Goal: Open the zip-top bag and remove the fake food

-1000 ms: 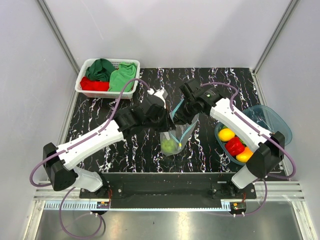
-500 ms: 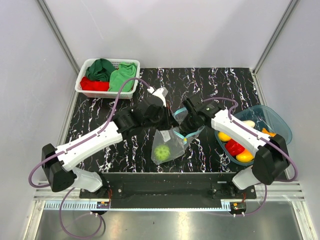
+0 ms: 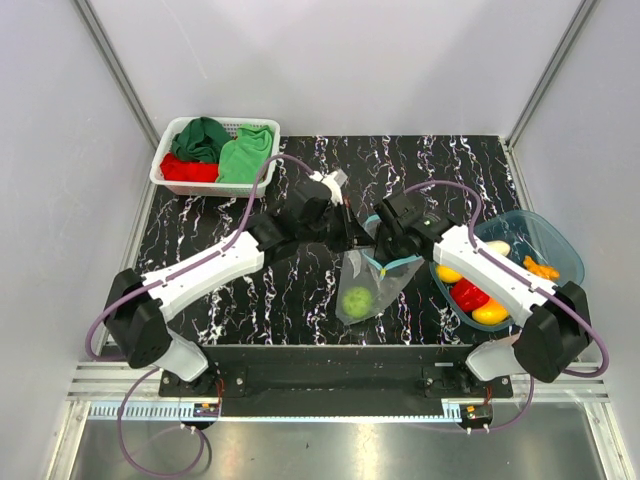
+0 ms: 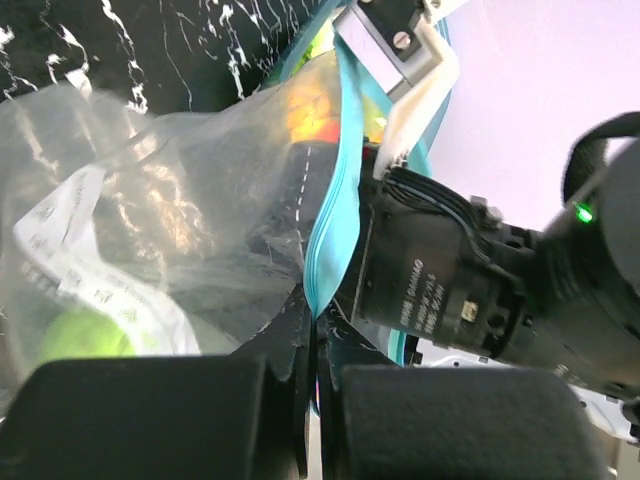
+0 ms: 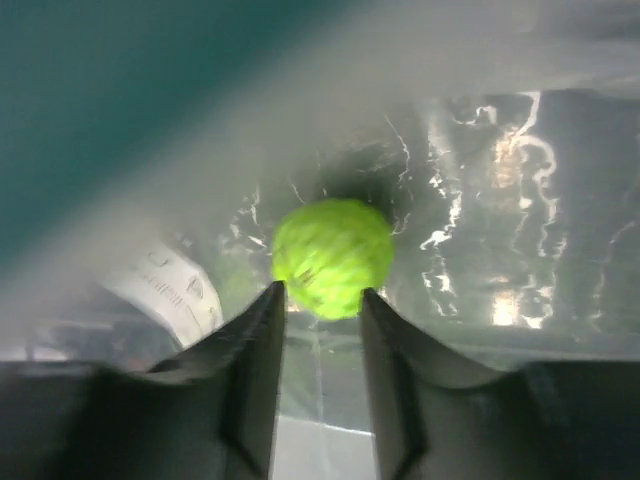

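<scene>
Zip-top bag [image 3: 372,285] near the middle of the table [image 3: 450,170] holds one green fake food piece [image 3: 356,299], with its blue zip strip [image 4: 335,200] uppermost. The teal tub [image 3: 556,238] on the right holds yellow, red, orange and pale pieces [image 3: 470,294]. The white basket [image 3: 168,181] at far left holds red and green cloths [image 3: 215,150]. My left gripper [image 4: 312,318] reaches in from the left, pinched tight on the strip. My right gripper [image 5: 322,292] sits at the bag's mouth with its fingers parted, clamping nothing I can see.
</scene>
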Action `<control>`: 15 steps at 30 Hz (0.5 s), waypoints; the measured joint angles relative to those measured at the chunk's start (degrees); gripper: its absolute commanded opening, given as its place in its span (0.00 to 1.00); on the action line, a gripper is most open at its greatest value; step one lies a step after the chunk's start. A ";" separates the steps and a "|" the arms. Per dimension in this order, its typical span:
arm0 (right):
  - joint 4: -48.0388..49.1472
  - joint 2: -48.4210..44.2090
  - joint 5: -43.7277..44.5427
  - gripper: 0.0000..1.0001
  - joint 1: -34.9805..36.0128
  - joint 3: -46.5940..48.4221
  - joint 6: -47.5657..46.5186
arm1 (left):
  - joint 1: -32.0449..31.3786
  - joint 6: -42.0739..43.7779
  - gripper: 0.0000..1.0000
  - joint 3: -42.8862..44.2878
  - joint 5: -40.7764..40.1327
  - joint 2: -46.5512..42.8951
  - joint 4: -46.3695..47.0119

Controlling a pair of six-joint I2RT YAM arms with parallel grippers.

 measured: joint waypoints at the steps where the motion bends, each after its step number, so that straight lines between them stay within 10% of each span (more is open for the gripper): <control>1: -0.22 0.00 0.13 0.55 -0.02 -0.02 -0.79 | 0.13 -0.04 0.00 -0.07 0.63 0.31 0.28; 15: 9.27 4.87 -7.93 0.76 1.64 -9.05 -3.23 | 1.86 -0.59 0.00 -8.98 6.21 -1.70 3.65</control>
